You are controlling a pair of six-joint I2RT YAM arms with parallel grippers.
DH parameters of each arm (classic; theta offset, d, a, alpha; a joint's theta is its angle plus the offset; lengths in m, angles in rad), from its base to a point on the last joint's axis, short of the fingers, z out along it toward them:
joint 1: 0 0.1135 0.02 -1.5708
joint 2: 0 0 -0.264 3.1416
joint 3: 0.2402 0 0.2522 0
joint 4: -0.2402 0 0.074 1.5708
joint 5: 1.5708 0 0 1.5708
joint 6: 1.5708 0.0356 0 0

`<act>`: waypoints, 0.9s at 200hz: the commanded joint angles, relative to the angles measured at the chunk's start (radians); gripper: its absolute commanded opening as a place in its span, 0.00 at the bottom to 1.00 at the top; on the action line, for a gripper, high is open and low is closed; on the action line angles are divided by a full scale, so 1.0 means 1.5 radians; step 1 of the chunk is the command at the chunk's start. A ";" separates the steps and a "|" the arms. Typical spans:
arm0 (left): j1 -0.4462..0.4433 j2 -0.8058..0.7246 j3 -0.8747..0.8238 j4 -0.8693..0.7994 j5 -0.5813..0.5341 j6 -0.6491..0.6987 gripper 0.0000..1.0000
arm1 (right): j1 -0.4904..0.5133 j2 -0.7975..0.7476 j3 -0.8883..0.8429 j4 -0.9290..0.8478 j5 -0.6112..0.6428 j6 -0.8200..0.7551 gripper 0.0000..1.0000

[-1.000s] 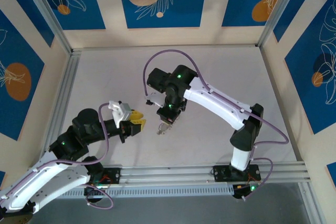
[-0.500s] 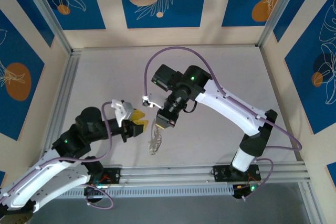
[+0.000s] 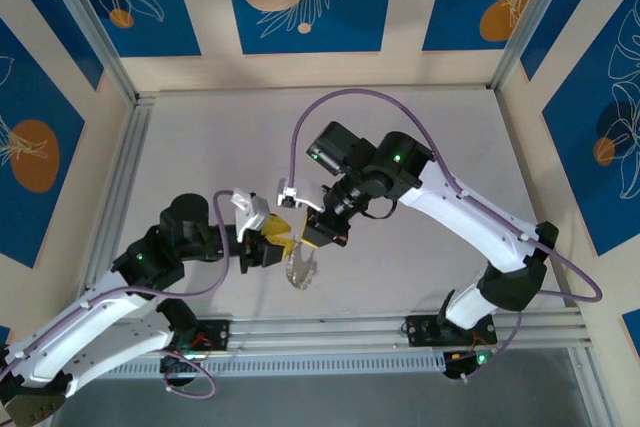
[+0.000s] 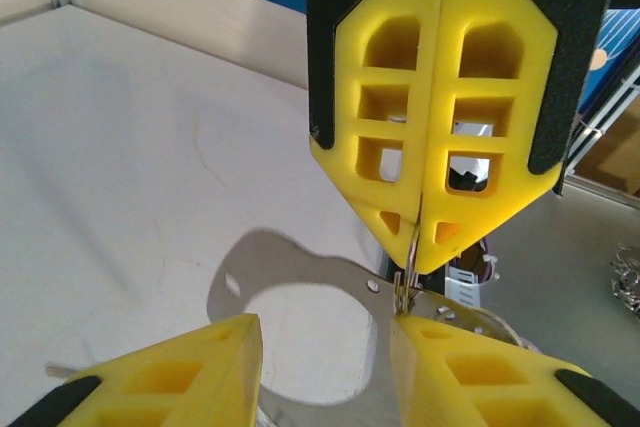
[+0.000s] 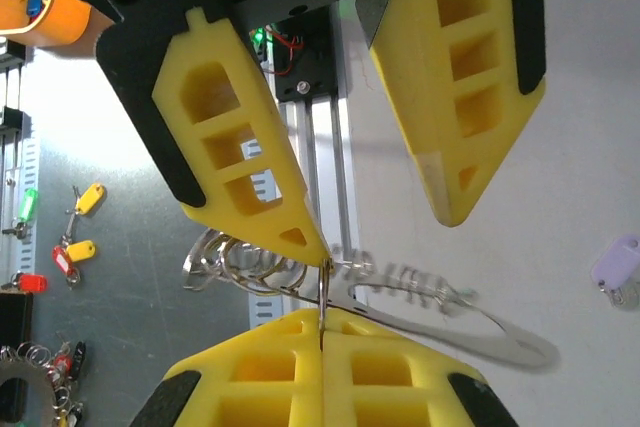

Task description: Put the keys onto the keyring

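Right wrist shows me the right gripper (image 5: 321, 319) clenched on the keyring (image 5: 490, 335); left wrist shows the left gripper (image 4: 322, 339) spread open, the wire beside one fingertip.

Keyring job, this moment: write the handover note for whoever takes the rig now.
Right gripper: shut on the keyring.
Left gripper: open, close beside the ring, gripping nothing.
Done: Small pale pieces are strung along one side of the ring.
One lilac piece lies loose on the table.
Left: probably about to take hold of the ring.
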 commanded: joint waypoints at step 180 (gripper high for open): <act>0.017 -0.007 0.040 0.040 0.065 0.006 0.49 | -0.001 -0.032 -0.052 0.068 -0.072 -0.039 0.00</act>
